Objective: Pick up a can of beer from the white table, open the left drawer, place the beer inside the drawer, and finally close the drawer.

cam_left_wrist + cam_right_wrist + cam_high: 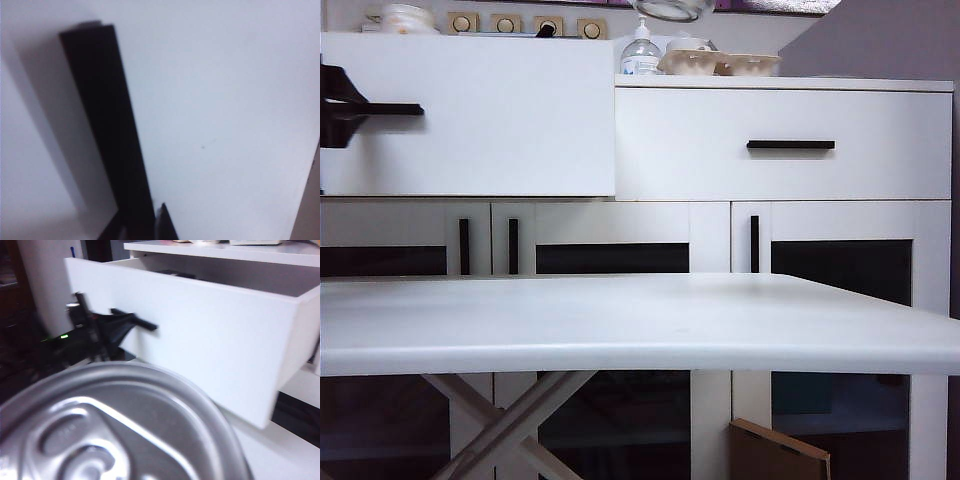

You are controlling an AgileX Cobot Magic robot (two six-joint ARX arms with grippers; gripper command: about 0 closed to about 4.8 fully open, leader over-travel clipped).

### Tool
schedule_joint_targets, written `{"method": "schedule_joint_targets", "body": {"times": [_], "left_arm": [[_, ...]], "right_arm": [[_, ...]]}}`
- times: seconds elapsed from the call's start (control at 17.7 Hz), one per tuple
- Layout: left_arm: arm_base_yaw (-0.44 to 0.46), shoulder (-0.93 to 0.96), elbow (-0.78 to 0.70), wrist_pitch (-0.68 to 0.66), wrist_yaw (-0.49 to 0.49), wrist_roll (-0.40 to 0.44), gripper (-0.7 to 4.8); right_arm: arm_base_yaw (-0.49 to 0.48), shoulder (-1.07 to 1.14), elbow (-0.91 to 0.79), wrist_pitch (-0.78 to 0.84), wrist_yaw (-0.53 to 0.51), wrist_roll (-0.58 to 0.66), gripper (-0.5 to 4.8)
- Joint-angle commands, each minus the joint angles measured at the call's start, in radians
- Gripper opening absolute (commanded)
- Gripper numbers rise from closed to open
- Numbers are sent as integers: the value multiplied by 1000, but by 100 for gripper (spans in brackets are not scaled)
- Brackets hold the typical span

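The left gripper [342,108] is at the far left of the scene, and its fingers are closed tight on the black handle [390,109] of the left drawer [500,120]. The drawer is pulled out toward the near side, so its white front sits closer than the rest of the cabinet. In the left wrist view the black handle [107,125] runs across the white drawer front [225,100], and the tips of the gripper [142,227] show at its lower end. The can of beer [115,425] fills the near part of the right wrist view, right under that camera, with its silver top and pull tab showing. The right gripper itself is not seen in any view, so I cannot tell if its fingers are around the can. From there the open drawer [200,335] is just past the can, with the left gripper [117,325] on its handle. The white table [640,320] is near, in front of the cabinet, and the can is not seen on it. There are two drawers, one can, and three upright black handles on the glass doors below.
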Motion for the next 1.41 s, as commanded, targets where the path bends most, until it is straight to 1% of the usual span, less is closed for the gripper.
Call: {"method": "schedule_joint_targets", "body": {"times": [0.06,0.23,0.51,0.62,0.79,1.02,1.07,1.13,1.18,1.24,1.3,1.35,1.41], "left_arm": [[2,-79,-85,4,-8,31,-6],[2,-143,-158,5,-12,32,-6],[2,-283,-320,7,-13,31,-6],[2,-321,-356,6,-25,31,-6],[2,-371,-390,-10,-34,31,-6],[2,-390,-391,1,-29,26,-6],[2,-390,-391,0,-29,16,19],[2,-390,-391,0,-29,16,104],[2,-390,-391,1,-27,11,291],[2,-390,-390,0,-27,-5,399],[2,-390,-391,9,-18,-19,479],[2,-391,-391,58,23,-19,479],[2,-391,-391,92,36,-23,479]], "right_arm": [[-1,-9,14,58,-2,1,138],[-1,-9,14,59,-2,1,138],[-1,-9,14,58,-2,0,138],[-1,-9,14,59,-2,0,138],[-1,-9,14,58,-2,0,138],[-1,-9,14,58,-2,0,139],[-1,-9,14,58,-2,0,138],[-1,-9,14,58,-2,0,138],[-1,-9,14,58,-2,0,138],[-1,-9,14,58,-2,0,138],[-1,-9,14,58,-2,0,138],[-1,-9,14,59,-2,0,138],[-1,-9,14,65,-2,0,138]]}}
